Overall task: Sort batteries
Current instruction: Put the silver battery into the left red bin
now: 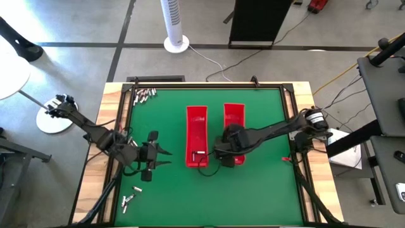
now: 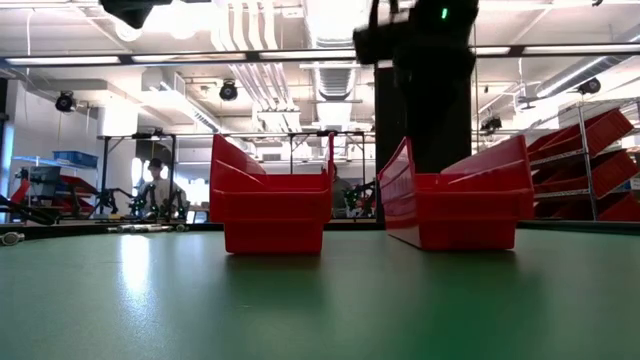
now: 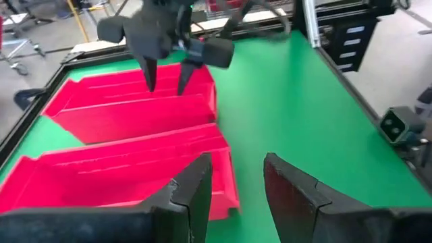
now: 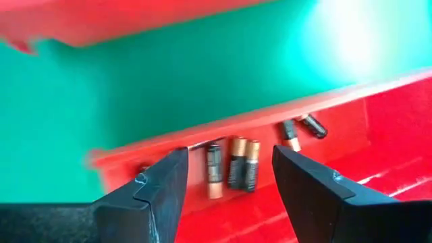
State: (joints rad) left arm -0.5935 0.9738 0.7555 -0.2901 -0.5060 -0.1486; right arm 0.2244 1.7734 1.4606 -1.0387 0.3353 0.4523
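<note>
- The left gripper [image 1: 166, 156] hovers over bare green mat at the table's left, left of the trays; its jaws stand spread with nothing between them, as its wrist view shows.
- Loose batteries [image 1: 130, 201] lie near the table's near-left edge, and another cluster of batteries [image 1: 143, 95] lies by the far-left corner just inside the wooden rim [image 1: 112, 101].
- Open green mat [image 1: 164, 114] separates these clusters from the left red tray [image 1: 197, 123], which runs near-to-far at mid-table.
- A narrow green strip splits it from the right red tray [image 1: 235, 113], parallel and close beside.
- The right gripper [image 1: 218, 154] hangs over the trays' near ends, jaws spread and empty; its wrist view shows batteries in the tray [image 4: 233, 162] lying along the tray's long side wall.
- Right of the trays the mat is wide open up to the black frame edge [image 1: 296, 126].
</note>
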